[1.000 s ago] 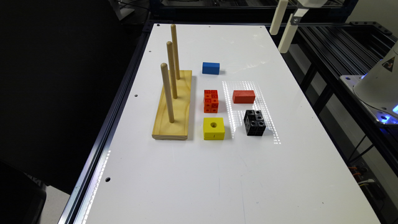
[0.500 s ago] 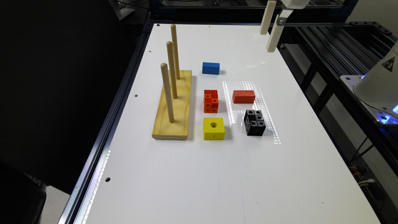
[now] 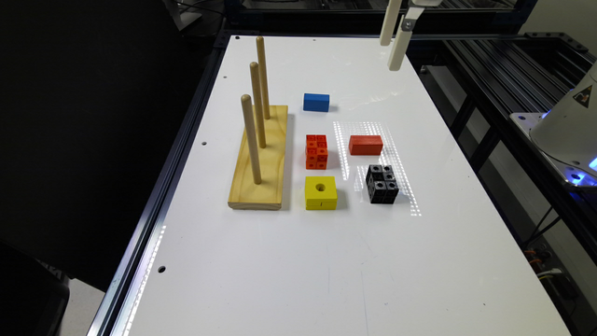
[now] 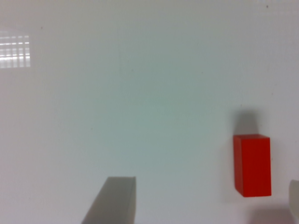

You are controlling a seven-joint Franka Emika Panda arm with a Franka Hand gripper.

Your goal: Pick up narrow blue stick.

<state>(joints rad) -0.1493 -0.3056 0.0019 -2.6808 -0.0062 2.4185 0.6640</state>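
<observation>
Exterior view: narrow blue stick (image 3: pixel 316 102) lies flat on the white table (image 3: pixel 298 261), far half, just past the orange studded block (image 3: pixel 316 151) and beside the far end of the wooden peg board (image 3: pixel 259 158) with its three upright pegs. Nothing touches it. Plain red block (image 3: pixel 365 144) sits nearer, toward the exterior view's right; yellow block with a hole (image 3: pixel 321 192) and black studded block (image 3: pixel 382 183) nearest the camera. Gripper (image 3: pixel 394 39) hangs high over the far right part of the table, well apart from the blue stick and well above the surface. Wrist view: bare table, with one finger (image 4: pixel 112 199) at one edge, a sliver of the other finger (image 4: pixel 294 198) at the opposite edge, and a wide gap between, so the jaws are spread and carry nothing. The red block (image 4: pixel 252 164) sits between them, close to that sliver. Status: nothing done yet, no contact and no grasp. My read is that the whole job is left: traverse to the blue stick, line the jaws up across its narrow side, descend, close, lift. Watch for the red lookalike.
</observation>
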